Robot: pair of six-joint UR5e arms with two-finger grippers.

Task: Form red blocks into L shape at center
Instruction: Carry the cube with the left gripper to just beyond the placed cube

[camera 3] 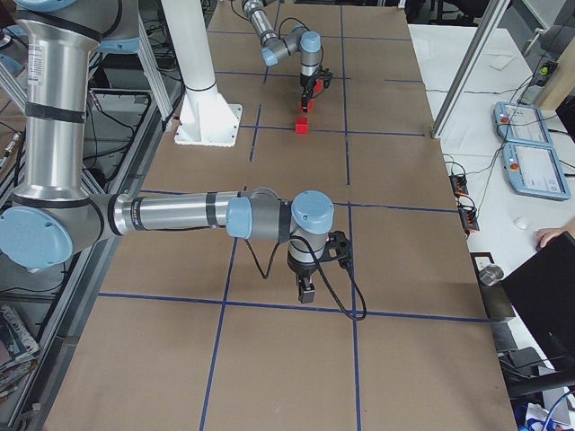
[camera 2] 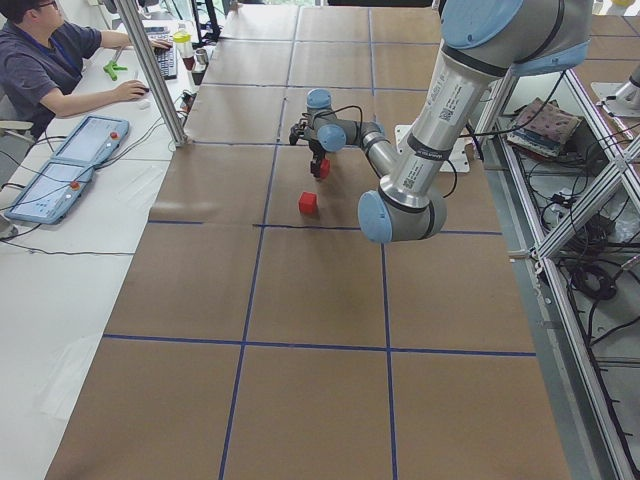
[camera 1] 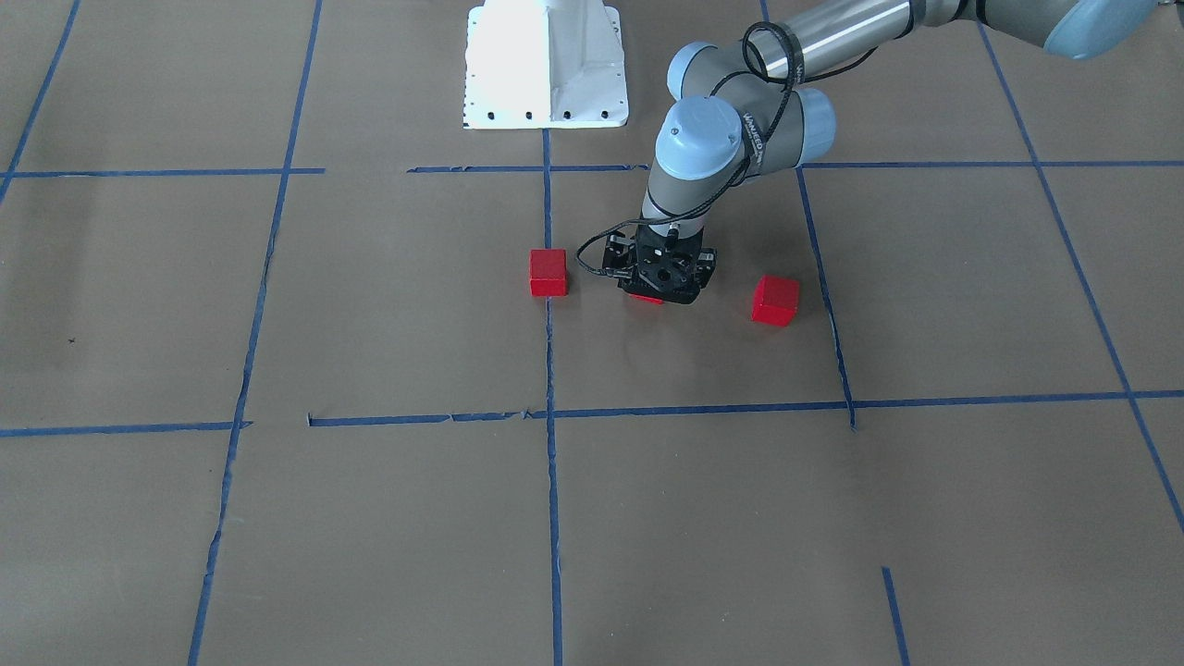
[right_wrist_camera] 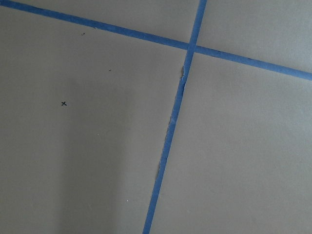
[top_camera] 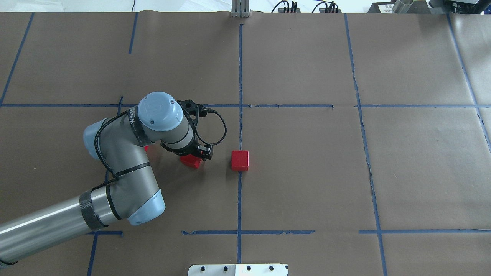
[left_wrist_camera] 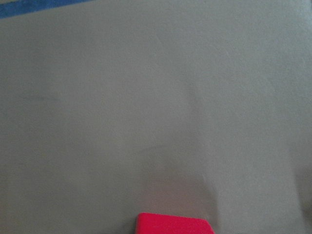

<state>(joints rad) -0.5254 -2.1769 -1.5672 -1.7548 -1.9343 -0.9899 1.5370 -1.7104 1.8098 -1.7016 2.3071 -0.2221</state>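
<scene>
Probably a robotics lab: a taped-grid table (top_camera: 307,172), teach pendants (camera 2: 88,140), an operator (camera 2: 50,60) at a desk, and loose cables (camera 2: 590,275).

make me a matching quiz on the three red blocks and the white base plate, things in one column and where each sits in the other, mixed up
Sides are the robot's own.

Things
1. left red block
2. middle red block
3. right red block
4. white base plate

Places
a. on the long blue tape line
b. at the robot's edge of the table
c. mostly hidden under the left tool
d. in the open, touching no tape

Pairs: 1-d, 2-c, 3-a, 4-b
</scene>
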